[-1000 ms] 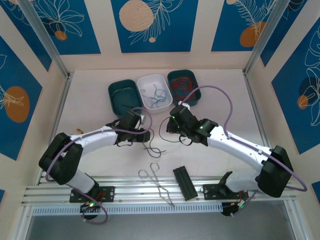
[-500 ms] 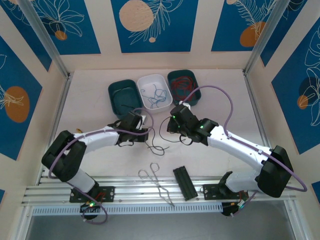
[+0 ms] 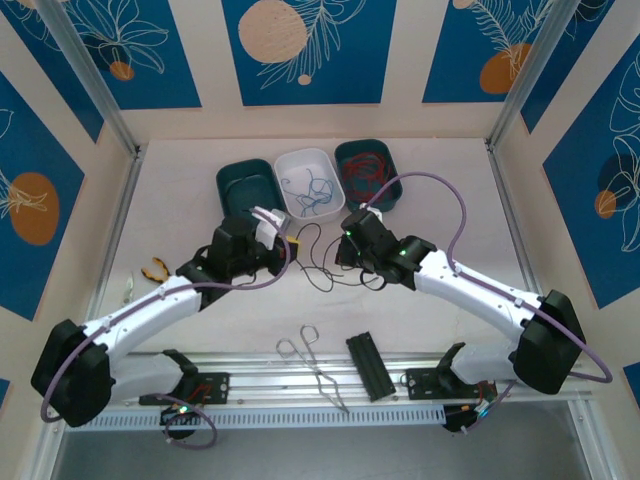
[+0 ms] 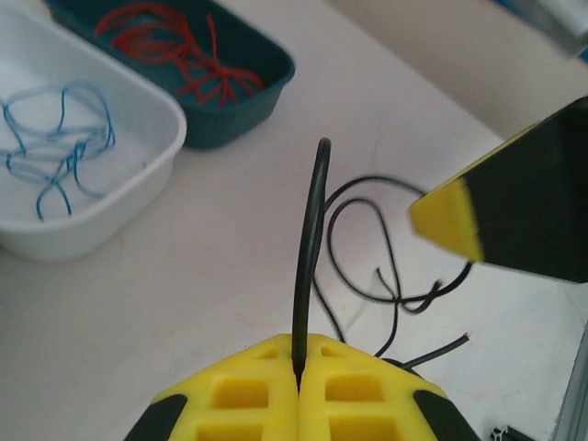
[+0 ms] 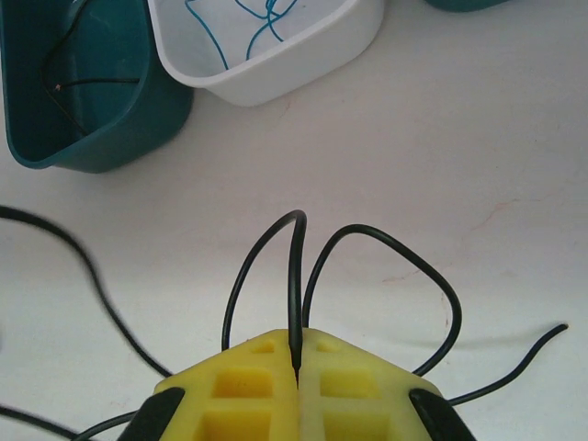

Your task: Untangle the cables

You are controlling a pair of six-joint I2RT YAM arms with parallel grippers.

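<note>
A tangle of black cables (image 3: 322, 264) lies on the table between my two grippers. My left gripper (image 3: 284, 243) is shut on one black cable (image 4: 310, 241), which rises straight out of the pinched yellow pads (image 4: 241, 397). My right gripper (image 3: 347, 252) is shut on another black strand (image 5: 294, 266) that arches over in a loop. The right gripper's yellow fingertip (image 4: 448, 220) shows in the left wrist view. Blue cables (image 3: 308, 190) lie in the white tray (image 3: 284, 166). Red cables (image 3: 364, 169) lie in the right teal tray (image 3: 392, 172). The left teal tray (image 5: 101, 138) holds a black strand (image 5: 92, 83).
Metal tongs (image 3: 314, 368) and a black block (image 3: 368, 366) lie near the front rail. Orange-handled pliers (image 3: 153, 268) sit at the left. The three trays stand in a row at the back, just beyond both grippers.
My left gripper has shut on a black cable and lifted up and slightly back with it, the arm swinging outward. The right arm has stayed put.
</note>
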